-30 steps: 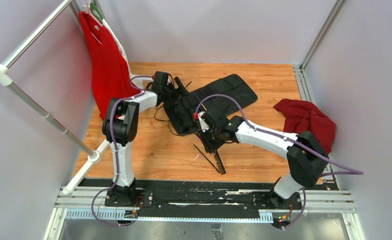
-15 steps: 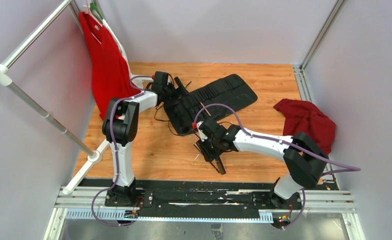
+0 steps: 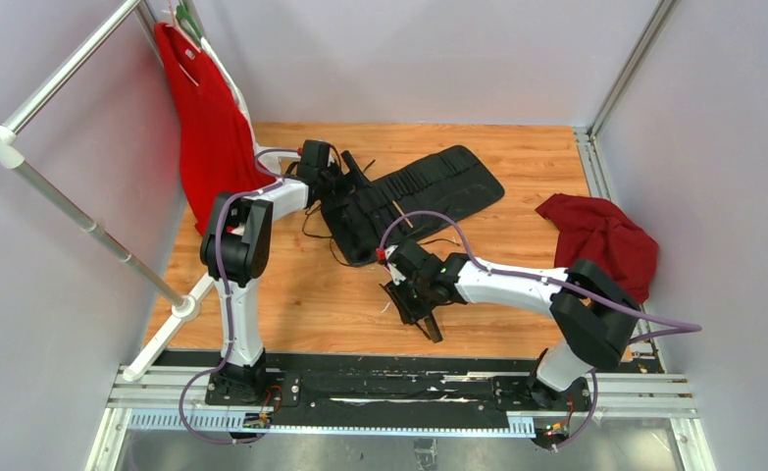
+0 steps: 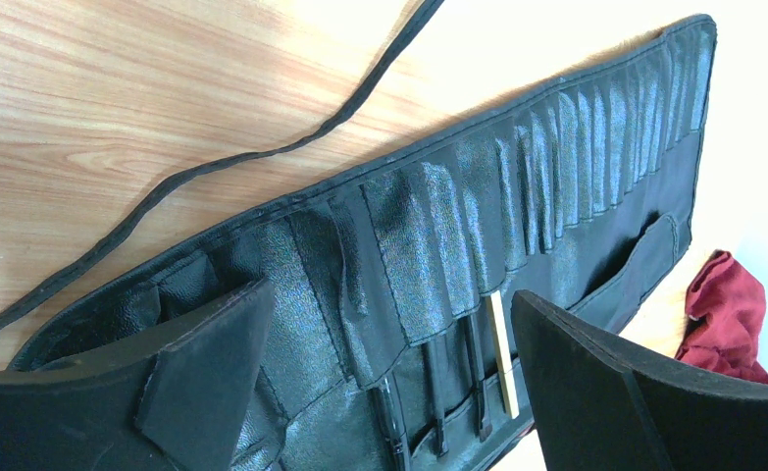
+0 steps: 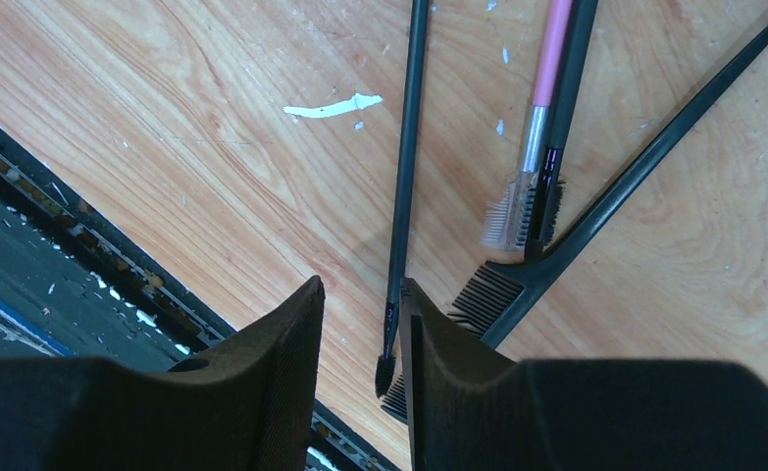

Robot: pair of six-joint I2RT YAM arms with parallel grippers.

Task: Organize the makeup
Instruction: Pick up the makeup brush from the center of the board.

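Black-shafted brush (image 5: 405,147) tip lies between narrowly parted fingers of the right end effector (image 5: 362,294) (unclamped), arm stretched low, centre frame; left end effector (image 4: 391,294) gapes over the roll (image 4: 576,157).

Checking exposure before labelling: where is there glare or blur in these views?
Left wrist: the table washes out to white at upper right, past the black roll. Right wrist: sharp, the thin black brush crisp. Top external: evenly lit, no glare.

Light even and bright, shadows soft; glare bleaches the table (image 4: 566,39) beyond the black roll (image 4: 517,206) in left wrist view.
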